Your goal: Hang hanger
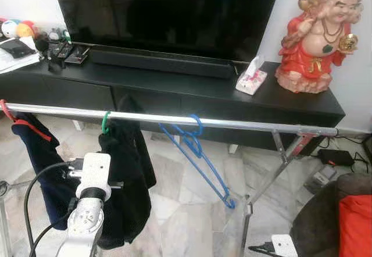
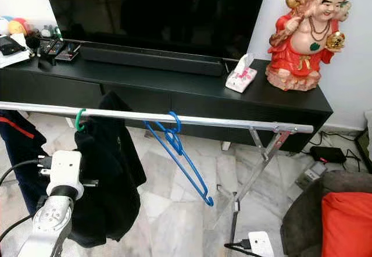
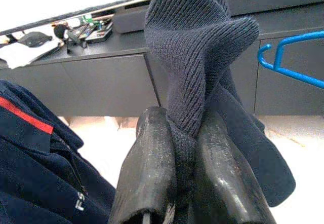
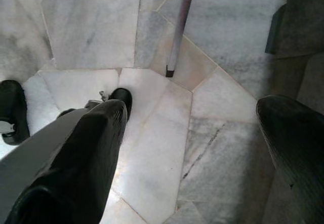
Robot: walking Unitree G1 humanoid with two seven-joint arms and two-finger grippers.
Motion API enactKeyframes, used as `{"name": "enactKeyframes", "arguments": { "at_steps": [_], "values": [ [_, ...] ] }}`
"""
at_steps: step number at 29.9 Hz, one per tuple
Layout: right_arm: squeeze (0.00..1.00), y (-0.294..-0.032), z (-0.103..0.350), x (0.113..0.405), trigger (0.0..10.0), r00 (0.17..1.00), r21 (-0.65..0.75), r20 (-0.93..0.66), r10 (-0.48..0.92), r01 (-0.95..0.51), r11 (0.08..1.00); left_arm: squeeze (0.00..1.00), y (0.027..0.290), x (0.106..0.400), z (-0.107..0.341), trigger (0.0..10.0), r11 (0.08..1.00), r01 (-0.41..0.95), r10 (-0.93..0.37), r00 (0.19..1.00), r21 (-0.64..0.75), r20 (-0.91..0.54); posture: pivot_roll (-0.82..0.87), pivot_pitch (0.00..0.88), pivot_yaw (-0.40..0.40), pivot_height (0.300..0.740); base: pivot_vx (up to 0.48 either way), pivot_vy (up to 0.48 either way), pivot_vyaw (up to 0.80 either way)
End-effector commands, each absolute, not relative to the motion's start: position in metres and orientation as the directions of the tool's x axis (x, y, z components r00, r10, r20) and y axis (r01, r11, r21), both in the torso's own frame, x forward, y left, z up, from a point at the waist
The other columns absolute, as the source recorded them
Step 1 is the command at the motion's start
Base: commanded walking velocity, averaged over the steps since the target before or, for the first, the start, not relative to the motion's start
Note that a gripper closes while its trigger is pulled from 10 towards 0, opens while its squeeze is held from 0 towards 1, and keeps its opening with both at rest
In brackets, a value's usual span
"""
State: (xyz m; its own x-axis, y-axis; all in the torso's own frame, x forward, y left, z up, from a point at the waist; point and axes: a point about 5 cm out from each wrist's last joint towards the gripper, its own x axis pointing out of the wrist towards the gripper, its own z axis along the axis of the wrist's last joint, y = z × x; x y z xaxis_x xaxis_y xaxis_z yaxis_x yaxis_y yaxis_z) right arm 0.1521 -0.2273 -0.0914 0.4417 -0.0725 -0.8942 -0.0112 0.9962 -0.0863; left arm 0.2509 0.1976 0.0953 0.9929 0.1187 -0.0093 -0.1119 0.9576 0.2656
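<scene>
dark knit garment (image 3: pixel 202 46) pinched by left gripper (image 3: pixel 185 178), hiding its green hanger (image 1: pixel 105 122).

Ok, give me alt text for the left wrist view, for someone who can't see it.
The left gripper has its two black fingers shut on a fold of a dark knitted garment that hangs in front of a black TV cabinet. A navy jacket with a red stripe hangs to one side, and part of a blue hanger to the other.
</scene>
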Motion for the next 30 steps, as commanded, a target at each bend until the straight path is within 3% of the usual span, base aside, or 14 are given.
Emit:
{"name": "enactKeyframes", "arguments": {
  "at_steps": [1, 12, 17, 23, 30],
  "values": [
    [0.00, -0.228, -0.089, 0.157, 10.0, 0.461, -0.086, -0.884, -0.077, 0.002, 0.996, 0.00, 0.197, 0.248, 0.111, 10.0, 0.956, -0.122, 0.104, 0.991, 0.268, 0.078, 0.14, 0.000, -0.041, 0.740, 0.000, 0.000, 0.00],
    [0.00, -0.250, -0.090, 0.140, 10.0, 0.439, -0.119, -0.891, -0.114, 0.017, 0.993, 0.00, 0.186, 0.231, 0.113, 10.0, 0.981, -0.069, 0.058, 0.996, 0.180, 0.066, 0.07, 0.000, -0.041, 0.740, 0.000, 0.000, 0.00],
    [0.00, -0.268, -0.090, 0.121, 10.0, 0.422, -0.131, -0.892, -0.161, 0.099, 0.986, 0.00, 0.190, 0.223, 0.098, 10.0, 0.979, -0.046, 0.045, 0.999, 0.198, 0.008, 0.02, 0.000, -0.035, 0.740, 0.000, 0.000, 0.00],
    [0.00, -0.270, -0.095, 0.101, 10.0, 0.390, -0.130, -0.904, -0.174, 0.136, 0.982, 0.00, 0.199, 0.217, 0.096, 10.0, 0.975, -0.036, 0.041, 0.999, 0.219, -0.018, 0.01, 0.000, -0.020, 0.740, 0.000, 0.000, 0.00],
    [0.00, -0.278, -0.084, 0.128, 10.0, 0.464, -0.129, -0.863, -0.199, 0.177, 0.976, 0.00, 0.184, 0.237, 0.111, 10.0, 0.984, -0.033, 0.027, 0.999, 0.173, 0.034, -0.01, 0.000, -0.024, 0.740, 0.000, 0.000, 0.00]
  ]
}}
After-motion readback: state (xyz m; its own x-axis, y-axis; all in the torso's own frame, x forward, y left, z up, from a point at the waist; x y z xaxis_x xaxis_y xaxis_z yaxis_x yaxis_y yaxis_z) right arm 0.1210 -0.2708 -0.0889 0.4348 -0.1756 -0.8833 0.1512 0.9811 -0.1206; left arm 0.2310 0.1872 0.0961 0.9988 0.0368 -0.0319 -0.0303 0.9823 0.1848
